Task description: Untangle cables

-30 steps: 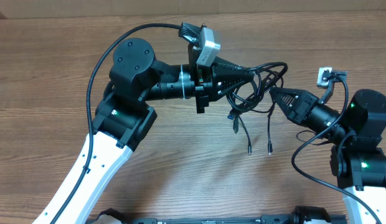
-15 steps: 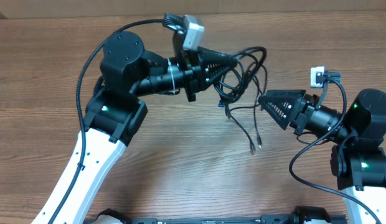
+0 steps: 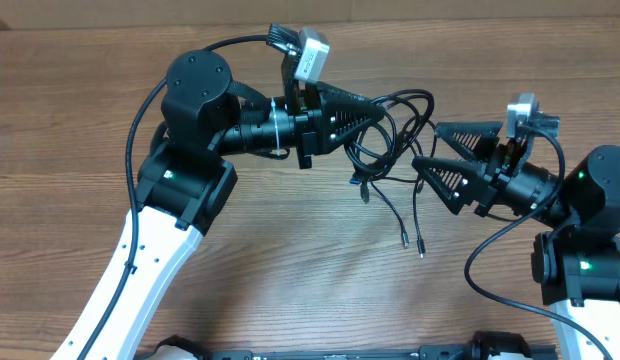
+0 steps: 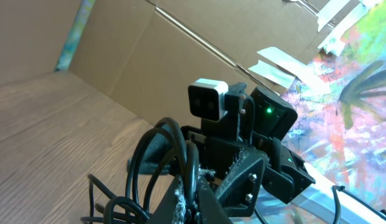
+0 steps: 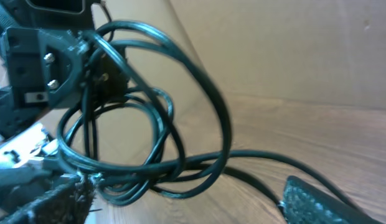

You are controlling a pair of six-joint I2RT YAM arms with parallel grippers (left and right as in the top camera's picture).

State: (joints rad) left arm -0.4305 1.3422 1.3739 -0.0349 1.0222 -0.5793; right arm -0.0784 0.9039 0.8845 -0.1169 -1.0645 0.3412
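The cables (image 3: 392,140) are thin black cords looped into a tangle that hangs above the wooden table. My left gripper (image 3: 380,115) is shut on the top of the tangle, and the left wrist view shows a cord pinched between its jaws (image 4: 194,198). Two loose ends with small plugs (image 3: 421,250) hang in the air above the table. My right gripper (image 3: 426,146) stands wide open just right of the tangle. In the right wrist view the loops (image 5: 149,165) hang in front of its spread fingers (image 5: 314,202), and nothing is gripped.
A cardboard wall (image 3: 440,10) runs along the far edge of the table. The thick black arm wiring (image 3: 150,110) arcs over the left arm. Another wire (image 3: 480,250) loops by the right arm. Bare wood (image 3: 320,280) lies in front of the tangle.
My right gripper has opened wide and let go of the tangle. My left gripper drew the tangle a little left and back, and the loose plug ends swung.
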